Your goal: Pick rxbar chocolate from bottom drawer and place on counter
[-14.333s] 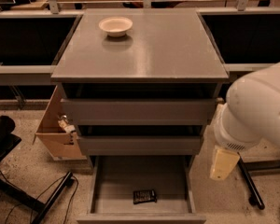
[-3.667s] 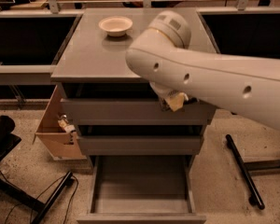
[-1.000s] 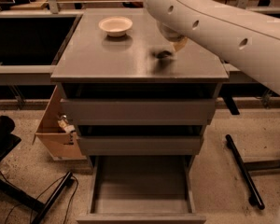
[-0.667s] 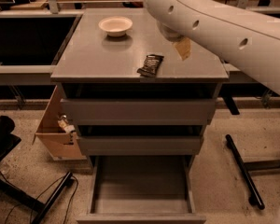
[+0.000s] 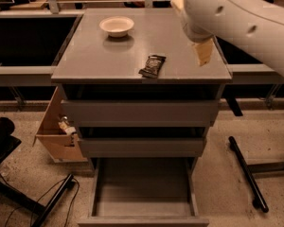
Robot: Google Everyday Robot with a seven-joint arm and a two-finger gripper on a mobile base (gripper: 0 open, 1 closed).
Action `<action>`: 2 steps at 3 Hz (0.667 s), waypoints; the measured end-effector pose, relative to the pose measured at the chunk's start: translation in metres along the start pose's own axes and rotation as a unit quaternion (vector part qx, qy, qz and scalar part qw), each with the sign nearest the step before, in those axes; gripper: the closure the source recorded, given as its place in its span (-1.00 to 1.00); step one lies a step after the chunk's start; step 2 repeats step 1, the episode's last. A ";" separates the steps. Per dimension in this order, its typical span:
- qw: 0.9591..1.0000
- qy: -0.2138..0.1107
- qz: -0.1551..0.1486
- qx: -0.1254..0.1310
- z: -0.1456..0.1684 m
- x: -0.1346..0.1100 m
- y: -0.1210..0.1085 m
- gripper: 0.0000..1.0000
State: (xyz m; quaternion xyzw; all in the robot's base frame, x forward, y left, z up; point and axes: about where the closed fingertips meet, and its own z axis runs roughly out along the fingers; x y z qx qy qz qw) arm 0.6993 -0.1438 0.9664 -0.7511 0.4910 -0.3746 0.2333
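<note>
The rxbar chocolate (image 5: 152, 66) lies flat on the counter (image 5: 94, 56), close to its near edge and slightly askew. The gripper (image 5: 203, 52) hangs just to its right above the slab, apart from the bar; its jaws are open. The bottom drawer (image 5: 142, 188) stands pulled out below. A white bowl (image 5: 116, 25) sits toward the far left. The bar looks light, thin and fairly stiff, its glossy wrapper likely slippery; a grasp across the narrow width at mid-length would seem safest.
</note>
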 end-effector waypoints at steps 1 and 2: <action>0.997 0.006 0.046 0.056 -0.045 0.031 0.022 -1.00; 0.997 0.006 0.046 0.056 -0.045 0.031 0.022 -1.00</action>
